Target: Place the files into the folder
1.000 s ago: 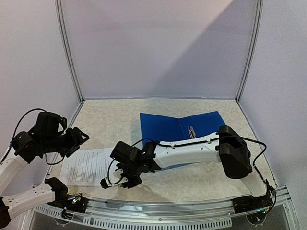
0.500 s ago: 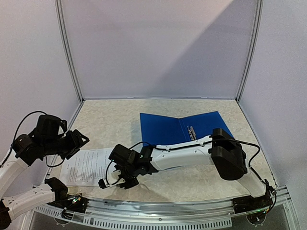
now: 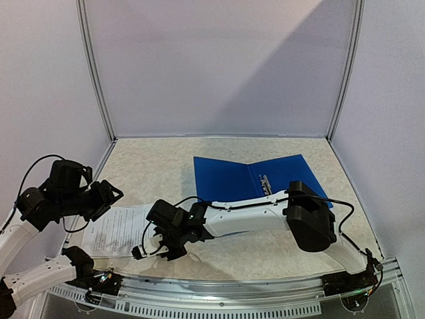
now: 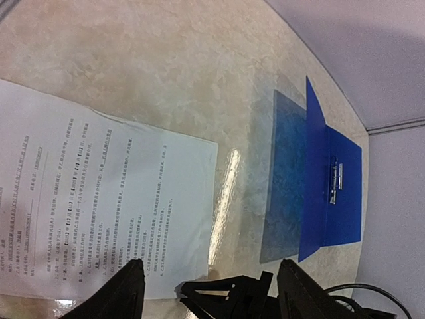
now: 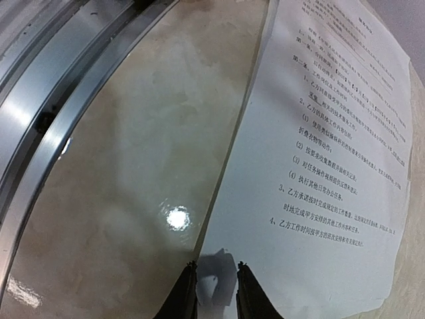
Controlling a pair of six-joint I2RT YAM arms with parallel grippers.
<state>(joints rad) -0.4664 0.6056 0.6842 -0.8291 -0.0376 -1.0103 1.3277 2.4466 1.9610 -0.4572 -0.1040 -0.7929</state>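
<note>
The right wrist view shows the right gripper (image 5: 211,282): jaws narrow, a slim gap straddling the edge of the files (image 5: 332,166), printed in Chinese with lines numbered (1) to (4). The left gripper (image 4: 211,267) hovers above them, wide. The right arm stretches low toward 9 o'clock. The folder (image 3: 226,178) lies open at 2 o'clock from the files, and the left wrist view shows its clip (image 4: 335,179).

The left arm (image 3: 41,199) is raised over the left edge of the table (image 3: 279,260), and the left gripper (image 4: 212,292) points downward with its jaws spread wide. The right arm (image 3: 246,212) stretches low toward the near-left corner. The right gripper (image 5: 216,296) is tipped down, its jaws narrowed to a slim gap.
</note>
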